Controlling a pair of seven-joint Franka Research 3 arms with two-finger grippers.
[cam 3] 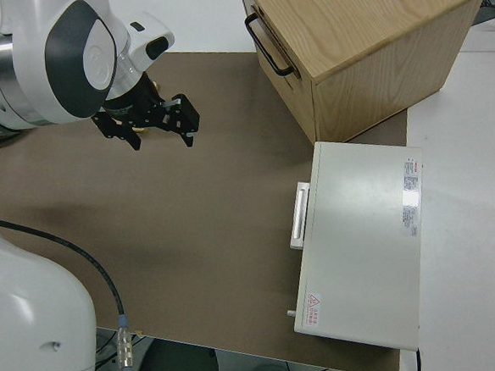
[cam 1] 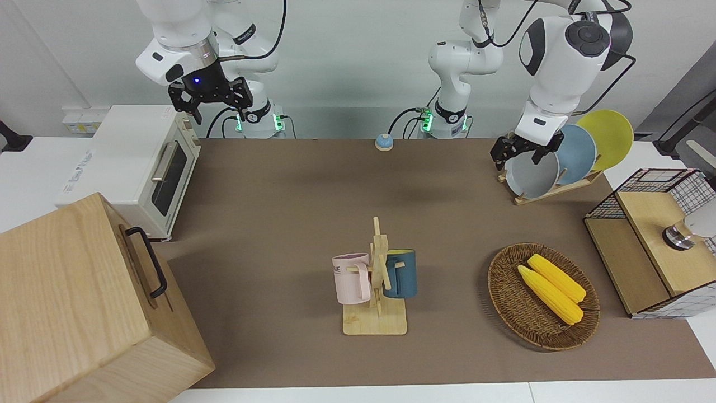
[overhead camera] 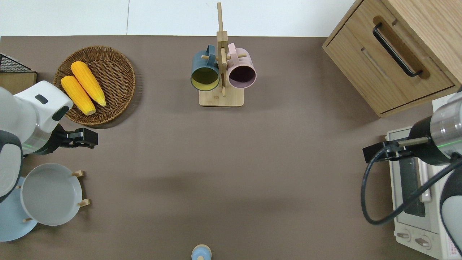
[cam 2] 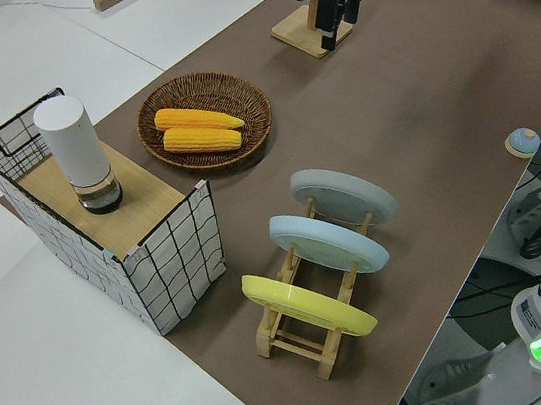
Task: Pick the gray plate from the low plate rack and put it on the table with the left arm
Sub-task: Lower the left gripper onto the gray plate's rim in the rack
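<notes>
Plate [cam 1: 530, 174] sits in my rack [cam 1: 551, 189] on the worktop [cam 1: 291, 224], frontmost slot. Left hand [cam 1: 523, 152] spread, holding nothing, hovering off its top edge. Right arm parked.

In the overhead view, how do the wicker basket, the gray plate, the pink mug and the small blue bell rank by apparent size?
Largest to smallest, as they look:
1. wicker basket
2. gray plate, tilted in its rack, so it may look smaller than it is
3. pink mug
4. small blue bell, partly cut off by the view's edge
</notes>
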